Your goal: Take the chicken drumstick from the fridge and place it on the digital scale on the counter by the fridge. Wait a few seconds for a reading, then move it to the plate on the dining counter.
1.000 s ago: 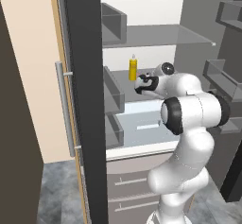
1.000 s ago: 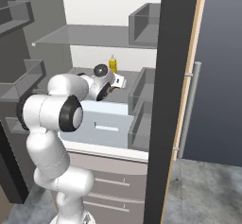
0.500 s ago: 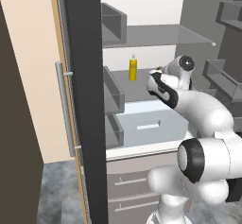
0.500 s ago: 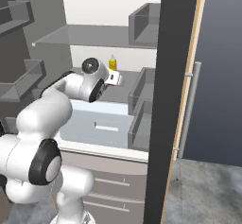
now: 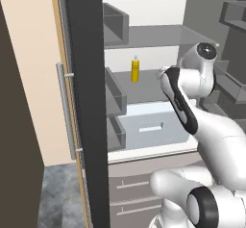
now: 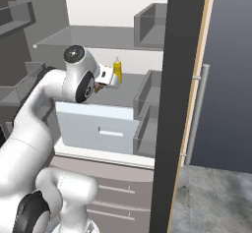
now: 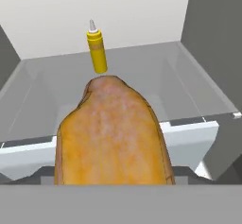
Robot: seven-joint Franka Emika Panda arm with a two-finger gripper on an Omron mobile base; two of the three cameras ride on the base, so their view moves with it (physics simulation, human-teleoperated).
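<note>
Two base views flanking the arm, both facing the open fridge [image 5: 144,126], hand view close inside

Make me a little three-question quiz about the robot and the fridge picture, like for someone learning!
1. True or false: the yellow bottle stands upright on the fridge shelf.
2. What fills the space right in front of the end effector in the hand view?
A. a plate
B. the chicken drumstick
C. a scale
3. Fill in: in the left base view, the pale drawer sits ____ the shelf that carries the bottle.

Key
1. True.
2. B. The golden-brown drumstick sits close up at the hand, nearer than the bottle, and looks held, though the fingertips are hidden.
3. Below.
</note>
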